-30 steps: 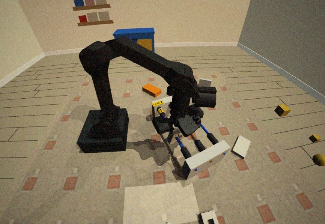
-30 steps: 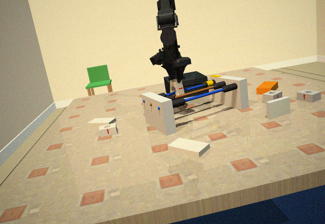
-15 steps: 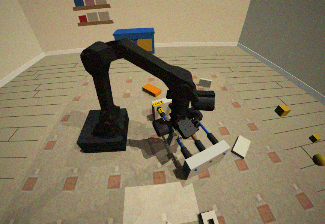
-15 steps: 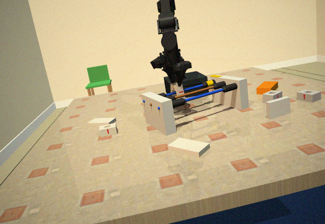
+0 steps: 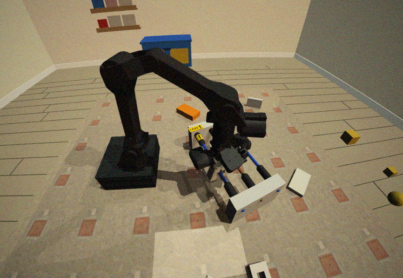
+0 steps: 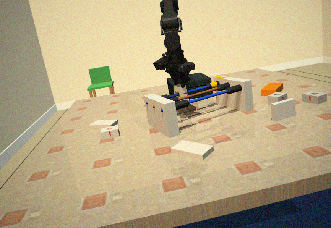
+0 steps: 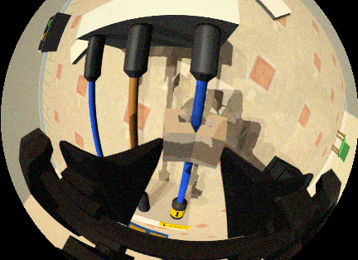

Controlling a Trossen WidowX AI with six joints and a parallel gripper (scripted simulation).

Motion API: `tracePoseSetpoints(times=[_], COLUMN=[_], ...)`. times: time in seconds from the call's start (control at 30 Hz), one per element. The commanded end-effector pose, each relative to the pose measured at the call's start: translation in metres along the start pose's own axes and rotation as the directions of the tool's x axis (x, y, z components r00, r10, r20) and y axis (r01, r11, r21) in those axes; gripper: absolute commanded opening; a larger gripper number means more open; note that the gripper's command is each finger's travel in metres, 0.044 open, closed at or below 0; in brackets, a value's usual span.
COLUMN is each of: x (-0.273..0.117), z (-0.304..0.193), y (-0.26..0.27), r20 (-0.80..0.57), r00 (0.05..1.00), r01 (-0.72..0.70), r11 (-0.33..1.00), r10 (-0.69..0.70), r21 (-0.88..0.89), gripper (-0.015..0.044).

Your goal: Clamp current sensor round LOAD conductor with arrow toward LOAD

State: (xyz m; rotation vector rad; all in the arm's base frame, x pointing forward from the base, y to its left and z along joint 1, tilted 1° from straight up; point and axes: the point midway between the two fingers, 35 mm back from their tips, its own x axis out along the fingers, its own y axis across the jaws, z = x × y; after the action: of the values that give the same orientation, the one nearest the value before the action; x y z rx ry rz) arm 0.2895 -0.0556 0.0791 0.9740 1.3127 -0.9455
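The pale sensor (image 5: 211,173) (image 6: 183,92) (image 7: 178,141) is off the table, at the LOAD conductor (image 5: 223,178) (image 6: 199,88) (image 7: 200,98), the blue one nearest the arm's base. That conductor enters between the two halves and comes out beyond them. The sensor's red arrow points toward the LOAD marker (image 5: 195,128) (image 6: 219,77) (image 7: 174,225). My gripper (image 6: 181,86) (image 7: 192,147) is shut on the sensor, one finger on each side. Whether the halves are latched underneath is hidden.
A brown conductor (image 6: 197,93) (image 7: 133,93) and another blue one (image 6: 207,97) (image 7: 93,106) run alongside, between pale end blocks (image 5: 257,192) (image 6: 234,92). Other sensor-like blocks (image 6: 109,131) (image 6: 314,97), an orange block (image 5: 188,111) (image 6: 272,89) and white slabs (image 5: 299,181) (image 6: 192,148) lie around.
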Motion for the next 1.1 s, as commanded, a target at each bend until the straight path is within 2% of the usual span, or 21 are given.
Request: tracePoseSetpoints(times=[0.0,0.77,1.07], x=[-0.0006,-0.0006,-0.0006], z=[0.0,0.0,0.0], y=[0.0001,0.0001,0.0001], r20=[0.0,0.0,0.0], r00=[1.0,1.0,1.0], r01=[-0.001,-0.001,-0.001], r11=[1.0,1.0,1.0], r10=[0.001,0.001,0.001], r21=[0.0,0.0,0.0], gripper=[0.0,0.0,0.0236])
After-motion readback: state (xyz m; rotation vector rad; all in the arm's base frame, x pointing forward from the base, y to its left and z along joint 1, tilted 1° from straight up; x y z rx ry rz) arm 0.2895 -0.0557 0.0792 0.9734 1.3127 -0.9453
